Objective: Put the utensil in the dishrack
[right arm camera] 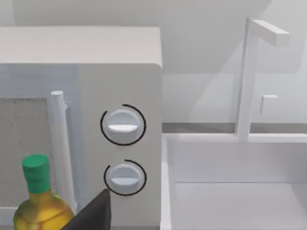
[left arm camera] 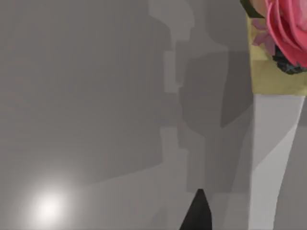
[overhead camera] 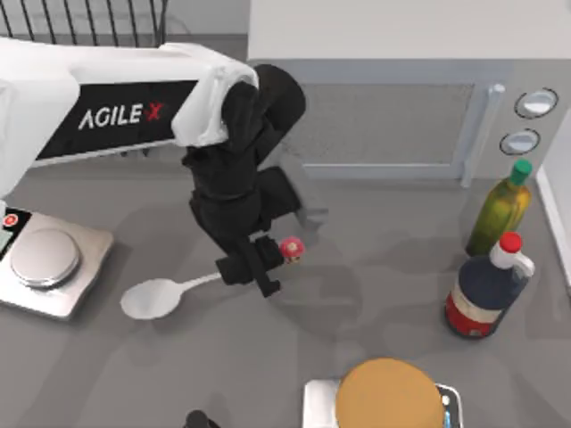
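The utensil, a white spoon, lies on the grey table with its oval bowl point(overhead camera: 152, 299) to the left and its red-and-yellow ornament point(overhead camera: 291, 248) to the right. My left gripper point(overhead camera: 253, 270) is down over the middle of the handle, hiding that part. In the left wrist view the white handle point(left arm camera: 273, 163) and the ornament point(left arm camera: 283, 43) are close up, and one dark fingertip point(left arm camera: 197, 215) stands apart from the handle, so the gripper looks open. The black wire dishrack point(overhead camera: 89, 22) is at the back left. Part of my right gripper's finger point(right arm camera: 93, 213) shows in the right wrist view.
A grey microwave point(overhead camera: 384, 116) stands at the back. At the right are an olive-oil bottle point(overhead camera: 500, 209) and a dark bottle with a red cap point(overhead camera: 486, 294). A kitchen scale point(overhead camera: 45, 263) sits at the left, a round brown disc point(overhead camera: 388, 397) on a plate in front.
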